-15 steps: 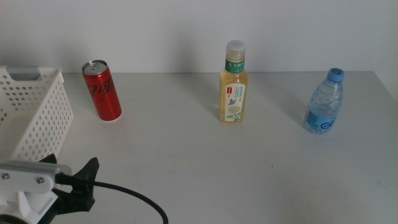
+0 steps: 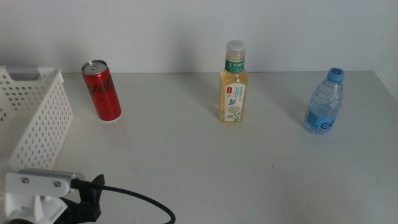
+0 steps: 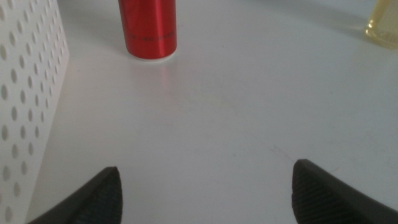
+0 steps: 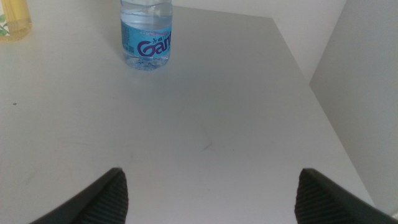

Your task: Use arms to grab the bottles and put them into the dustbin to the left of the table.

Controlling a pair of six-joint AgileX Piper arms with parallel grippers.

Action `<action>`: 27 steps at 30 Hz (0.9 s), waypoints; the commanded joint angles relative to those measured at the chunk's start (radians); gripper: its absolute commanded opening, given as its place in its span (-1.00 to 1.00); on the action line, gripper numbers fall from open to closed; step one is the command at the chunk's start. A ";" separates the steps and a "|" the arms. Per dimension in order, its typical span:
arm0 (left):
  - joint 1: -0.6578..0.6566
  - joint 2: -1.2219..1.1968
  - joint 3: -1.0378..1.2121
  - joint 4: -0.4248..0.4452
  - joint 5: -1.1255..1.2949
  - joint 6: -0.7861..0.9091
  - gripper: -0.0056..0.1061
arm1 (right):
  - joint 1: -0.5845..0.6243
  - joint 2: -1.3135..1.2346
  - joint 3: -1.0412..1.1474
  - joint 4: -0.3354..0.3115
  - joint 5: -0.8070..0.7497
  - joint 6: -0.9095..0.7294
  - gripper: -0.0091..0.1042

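left tool (image 3: 205, 190): low at the near-left corner of the tabletop (image 2: 186, 162), beside the dustbin (image 2: 34, 118). jaws spread wide, nothing between them, only bare surface in the gap. white bracket (image 2: 37, 190) and ribbed black cable (image 2: 140, 200) of that arm visible at the bottom edge of the middle view.

right tool (image 4: 211, 193): not seen in the middle view. own wrist view shows jaws spread wide over bare tabletop, holding nothing, near the right edge of the tabletop.

red can (image 2: 102, 91): upright, far left of the tabletop, just right of the dustbin's far corner, not touching it. in the left wrist view only the lower part of the can shows, straight ahead of the open jaws and well apart from them, perforated dustbin wall alongside.

yellow tea bottle (image 2: 234, 84): upright, white cap on, centre of the far row. only an edge of its base shows in each wrist view.

clear water bottle (image 2: 324, 102): upright, blue cap on, far right of the tabletop. in the right wrist view the blue label shows ahead of the open jaws, well apart from them.

all three containers standing in a row near the back wall, well apart from one another. dustbin at the left edge; inside mostly out of frame, contents cannot be told.
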State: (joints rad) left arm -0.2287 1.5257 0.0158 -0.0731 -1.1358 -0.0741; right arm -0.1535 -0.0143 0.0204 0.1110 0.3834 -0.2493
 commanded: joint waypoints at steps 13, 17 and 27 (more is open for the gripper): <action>-0.003 0.028 -0.236 0.009 0.047 0.004 0.77 | -0.003 -0.021 -0.001 -0.005 -0.068 -0.008 0.82; -0.002 0.028 -0.304 0.005 0.101 0.031 0.77 | -0.003 -0.021 -0.001 -0.005 -0.068 -0.008 0.82; 0.062 0.029 -0.486 -0.007 0.319 0.080 0.77 | -0.003 -0.021 -0.001 -0.005 -0.068 -0.008 0.82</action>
State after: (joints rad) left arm -0.1771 1.5794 -0.4304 -0.0722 -0.7662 0.0000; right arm -0.1535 -0.0143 0.0204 0.1110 0.3834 -0.2493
